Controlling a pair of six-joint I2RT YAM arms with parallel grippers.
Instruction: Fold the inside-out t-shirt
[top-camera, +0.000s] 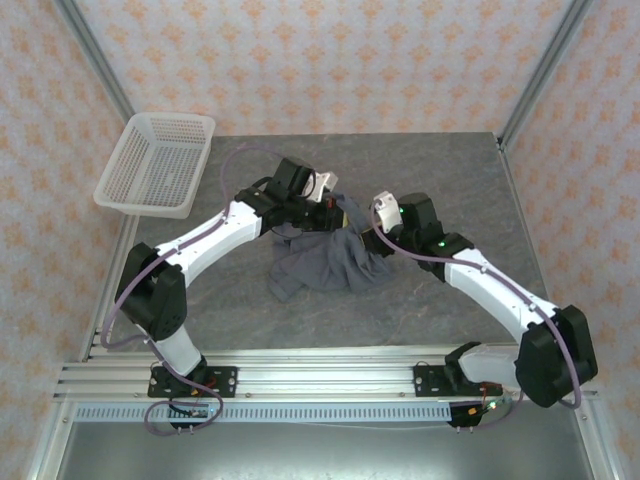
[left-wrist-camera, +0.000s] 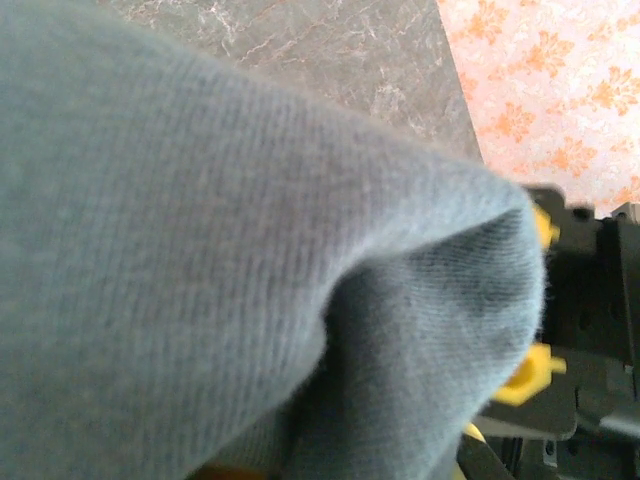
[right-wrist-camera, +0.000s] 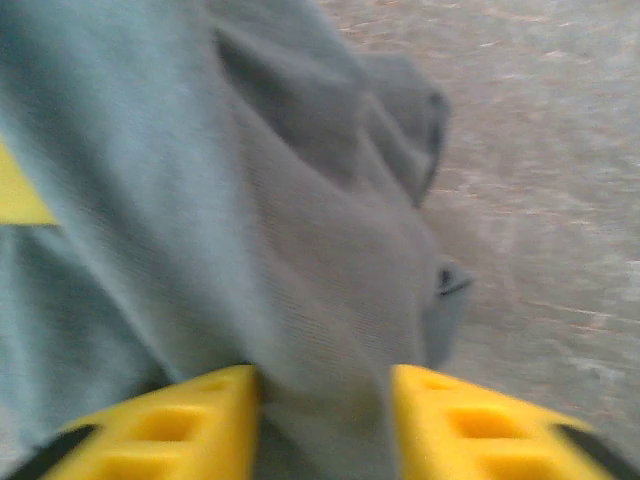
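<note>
t-shirt (top-camera: 325, 262), one, lies crumpled at the centre of the grey table (top-camera: 440, 160), its 12 o'clock edge lifted between two grippers. right gripper (right-wrist-camera: 325, 420) is closing on a fold of cloth. left gripper (top-camera: 335, 208) is smothered in fabric, grasp cannot be told. bare tabletop lies open toward 3, 6 and 12 o'clock. one white mesh basket (top-camera: 150, 195) sits at the 10 o'clock corner.

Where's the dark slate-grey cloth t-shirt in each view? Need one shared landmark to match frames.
Top external: dark slate-grey cloth t-shirt crumpled at table centre, between the two arms' ends.
Left wrist: t-shirt close up, covering left and centre.
Right wrist: t-shirt at left and centre, running down between the yellow fingers.
Shared landmark: grey marbled tabletop.
</note>
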